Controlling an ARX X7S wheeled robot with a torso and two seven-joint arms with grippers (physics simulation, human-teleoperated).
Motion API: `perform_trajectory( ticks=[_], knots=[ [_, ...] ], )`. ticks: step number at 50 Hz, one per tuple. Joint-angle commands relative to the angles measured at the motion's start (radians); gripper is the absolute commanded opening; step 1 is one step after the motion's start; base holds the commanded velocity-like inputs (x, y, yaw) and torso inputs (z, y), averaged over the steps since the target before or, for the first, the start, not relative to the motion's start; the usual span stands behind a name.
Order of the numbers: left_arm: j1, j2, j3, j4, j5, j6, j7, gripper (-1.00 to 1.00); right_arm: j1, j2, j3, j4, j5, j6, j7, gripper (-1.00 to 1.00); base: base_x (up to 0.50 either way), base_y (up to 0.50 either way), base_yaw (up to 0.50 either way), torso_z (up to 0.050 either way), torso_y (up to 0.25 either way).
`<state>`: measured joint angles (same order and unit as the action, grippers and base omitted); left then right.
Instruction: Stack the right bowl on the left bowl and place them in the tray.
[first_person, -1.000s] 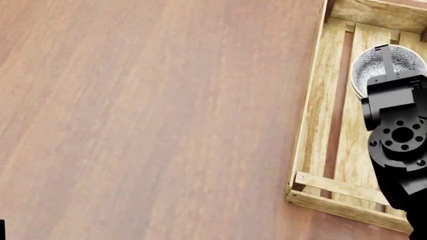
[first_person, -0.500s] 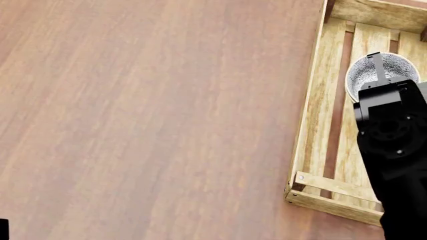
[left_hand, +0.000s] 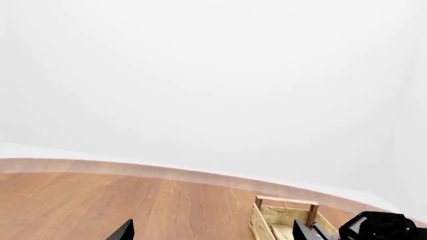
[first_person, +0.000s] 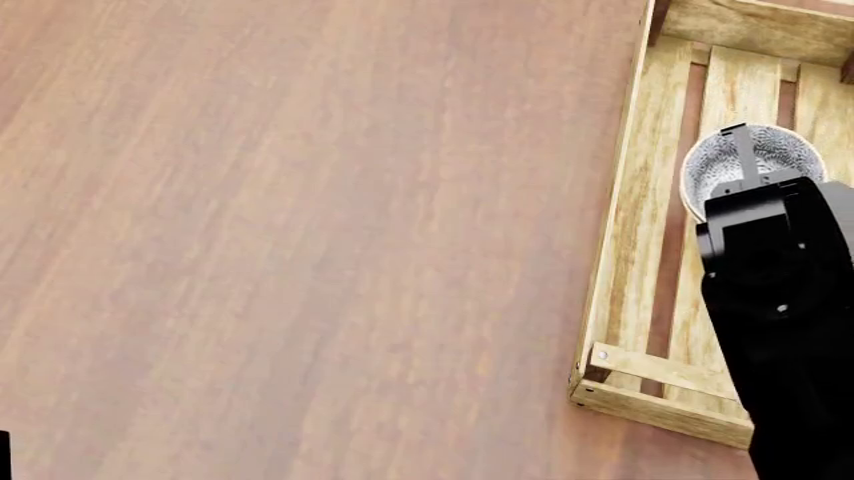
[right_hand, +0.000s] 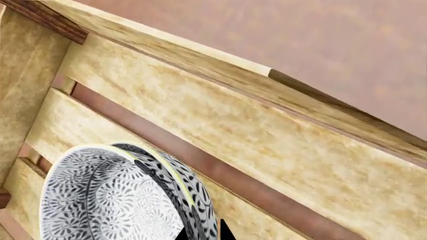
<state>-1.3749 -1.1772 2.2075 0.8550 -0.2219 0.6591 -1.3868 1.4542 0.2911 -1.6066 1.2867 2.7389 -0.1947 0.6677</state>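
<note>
Your right gripper (first_person: 738, 160), pinching the bowl (first_person: 767, 155) rim, has slid toward 7 o'clock inside the tray (first_person: 627, 230); release looks next.

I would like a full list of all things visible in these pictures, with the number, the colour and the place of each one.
table: one, reddish-brown wood, under everything.
tray: one, pale wood with a slatted bottom, on the table at the right of the head view.
bowls: white with a dark grey pattern, inside the tray over its slats; the right wrist view shows two rims, one nested in the other.
wall: plain white, behind the table in the left wrist view.
right gripper: one, black, at the bowls' rim with one finger reaching into the bowl; whether it grips cannot be told.
left gripper: one, black; only two fingertips show, spread wide apart, holding nothing.
</note>
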Motion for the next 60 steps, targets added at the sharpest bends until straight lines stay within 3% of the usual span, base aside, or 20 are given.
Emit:
perform_trajectory(
  ticks=[1,27,28,54,60],
  knots=[
    [0.006,0.015,-0.042,-0.006,-0.002,0.031,0.034,1.0,0.004,-0.03,-0.107,0.021,0.079,-0.015,-0.077,-1.0,0.0,0.0,0.0,0.0,0.0],
    [0.019,0.003,-0.061,-0.002,-0.006,0.036,0.044,1.0,-0.004,-0.043,-0.295,0.021,0.253,0.004,-0.121,-1.0,0.0,0.0,0.0,0.0,0.0],
    [0.02,0.004,-0.061,-0.003,-0.006,0.038,0.044,1.0,-0.002,-0.043,-0.306,0.021,0.25,0.008,-0.129,1.0,0.0,0.0,0.0,0.0,0.0],
    [0.035,-0.007,-0.079,0.011,0.001,0.045,0.052,1.0,0.058,-0.018,-0.344,0.01,0.27,0.018,-0.104,1.0,0.0,0.0,0.0,0.0,0.0],
    [0.039,-0.005,-0.083,0.011,-0.001,0.045,0.054,1.0,0.099,0.035,-0.348,-0.128,0.248,-0.062,-0.051,1.0,0.0,0.0,0.0,0.0,0.0]
  ],
)
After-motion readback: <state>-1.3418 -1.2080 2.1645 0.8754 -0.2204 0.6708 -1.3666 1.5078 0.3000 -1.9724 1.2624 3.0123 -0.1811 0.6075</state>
